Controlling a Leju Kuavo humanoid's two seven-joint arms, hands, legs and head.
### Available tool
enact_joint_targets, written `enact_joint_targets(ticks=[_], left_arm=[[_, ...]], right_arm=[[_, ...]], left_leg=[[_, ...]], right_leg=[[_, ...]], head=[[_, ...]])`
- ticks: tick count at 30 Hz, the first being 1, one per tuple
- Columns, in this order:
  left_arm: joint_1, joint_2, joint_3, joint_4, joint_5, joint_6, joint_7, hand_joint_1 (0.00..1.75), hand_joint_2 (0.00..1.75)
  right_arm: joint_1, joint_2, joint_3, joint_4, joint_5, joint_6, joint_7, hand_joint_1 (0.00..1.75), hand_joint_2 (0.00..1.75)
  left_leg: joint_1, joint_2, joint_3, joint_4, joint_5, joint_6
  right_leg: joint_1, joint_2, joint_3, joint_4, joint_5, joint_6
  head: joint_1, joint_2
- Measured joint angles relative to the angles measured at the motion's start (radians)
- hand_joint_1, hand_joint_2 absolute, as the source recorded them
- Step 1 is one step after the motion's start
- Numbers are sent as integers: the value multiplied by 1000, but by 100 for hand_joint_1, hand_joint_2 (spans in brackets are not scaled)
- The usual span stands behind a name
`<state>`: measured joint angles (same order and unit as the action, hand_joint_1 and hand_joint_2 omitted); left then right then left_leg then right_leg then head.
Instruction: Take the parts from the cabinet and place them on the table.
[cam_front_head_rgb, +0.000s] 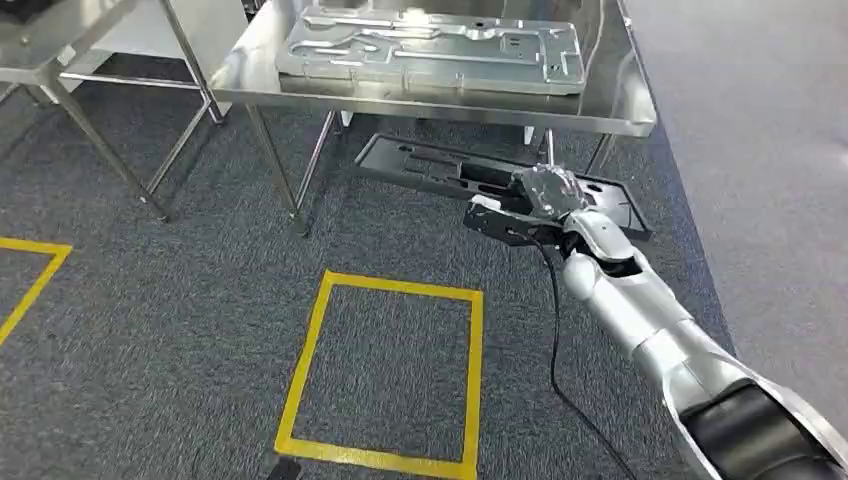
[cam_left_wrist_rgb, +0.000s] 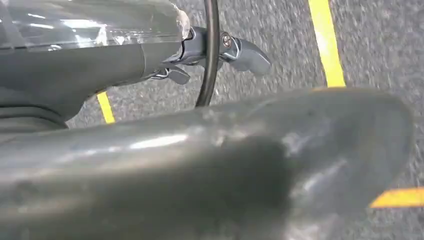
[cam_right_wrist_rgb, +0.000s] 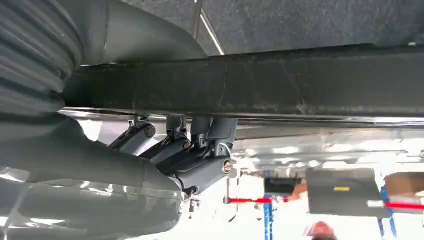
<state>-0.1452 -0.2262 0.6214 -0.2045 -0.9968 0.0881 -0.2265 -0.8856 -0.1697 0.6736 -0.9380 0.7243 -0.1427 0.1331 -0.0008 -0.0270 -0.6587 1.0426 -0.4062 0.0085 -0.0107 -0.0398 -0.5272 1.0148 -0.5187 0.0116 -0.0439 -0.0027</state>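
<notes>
Right hand (cam_front_head_rgb: 540, 200) grips the black part (cam_front_head_rgb: 440, 165) by its edge, low under the table's front edge (cam_front_head_rgb: 430, 105), ready to lift it up beside the silver part (cam_front_head_rgb: 430, 50); left hand (cam_left_wrist_rgb: 210, 55) state unclear

Two parts (cam_front_head_rgb: 430, 50) (cam_front_head_rgb: 440, 172), two tables (cam_front_head_rgb: 620, 110) (cam_front_head_rgb: 40, 60)

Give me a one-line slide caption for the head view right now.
Right hand grips a black part low beneath the steel table, where a silver part already lies; yellow floor square in foreground.
</notes>
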Motion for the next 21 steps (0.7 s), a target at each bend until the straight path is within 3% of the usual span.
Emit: enact_joint_targets(ticks=[3,4,7,8,9,10,12,13,14,15,17,18,19,20,21], left_arm=[[1,2,0,0,0,1,-1,0,0],[1,2,0,0,0,1,-1,0,0],[-2,2,0,0,0,1,-1,0,0],[-1,2,0,0,0,0,-1,0,0],[1,2,0,0,-1,0,-1,0,0],[3,2,0,0,-2,0,-1,0,0],[2,2,0,0,-5,-3,-1,0,0],[3,-1,0,0,-6,-5,-1,0,0],[2,-3,0,1,-6,-8,-2,0,0],[2,-2,1,1,-5,-8,-1,0,0],[1,-2,1,1,-6,-10,-2,0,0],[-1,-2,1,1,-6,-11,-2,0,0],[0,-2,1,0,-8,-11,-3,0,0],[-1,-2,0,0,-9,-11,-3,0,0],[-3,-2,0,0,-11,-11,-3,0,0]], right_arm=[[-6,0,12,-1,27,2,3,175,175],[-10,2,16,-1,45,1,8,175,175],[-19,19,27,-1,82,2,21,175,175],[-18,22,31,-1,89,3,26,175,175],[-18,24,36,-1,99,5,28,175,175],[-20,24,42,-1,114,7,29,175,175],[-26,24,50,-6,135,7,31,175,175],[-31,24,53,-9,145,7,31,175,175],[-39,25,59,-10,153,7,31,175,175],[-44,26,64,-14,158,9,31,175,175],[-45,26,70,-23,166,10,31,175,175],[-45,26,71,-26,170,11,31,175,175],[-46,26,74,-31,176,20,24,175,175],[-50,23,78,-32,182,28,16,175,175],[-55,14,87,-32,188,41,7,175,175]], left_leg=[[10,-2,11,-9,-3,20],[9,-5,14,-10,-7,27],[6,-4,21,-10,-16,41],[4,-5,27,-10,-21,44],[2,-8,35,-10,-26,45],[0,-12,46,-10,-33,44],[-5,-16,65,-10,-44,43],[-4,-16,68,-11,-49,42],[-10,-14,64,-7,-52,35],[-5,-14,59,-9,-53,30],[-4,-10,64,-19,-57,22],[-12,-9,71,-19,-63,13],[-8,-6,68,-5,-66,7],[-7,0,50,33,-84,-2],[-2,4,7,109,-118,-9]], right_leg=[[-7,2,2,-1,-13,14],[-8,11,-11,32,-26,15],[-8,28,-143,262,-108,16],[-8,28,-182,314,-109,15],[-8,28,-193,312,-82,13],[-6,28,-180,257,-28,7],[3,26,-125,101,83,-12],[11,14,-109,53,97,-26],[17,3,-101,37,90,-29],[19,6,-87,13,69,-30],[20,12,-86,7,64,-32],[6,15,-73,-11,65,-33],[4,10,-58,-24,67,-31],[2,9,-47,-29,63,-35],[2,4,-39,-30,59,-39]], head=[[-1,0],[0,0],[0,0],[0,0],[0,0],[0,0],[0,0],[0,0],[0,0],[0,0],[0,0],[-1,0],[0,0],[-1,0],[0,0]])
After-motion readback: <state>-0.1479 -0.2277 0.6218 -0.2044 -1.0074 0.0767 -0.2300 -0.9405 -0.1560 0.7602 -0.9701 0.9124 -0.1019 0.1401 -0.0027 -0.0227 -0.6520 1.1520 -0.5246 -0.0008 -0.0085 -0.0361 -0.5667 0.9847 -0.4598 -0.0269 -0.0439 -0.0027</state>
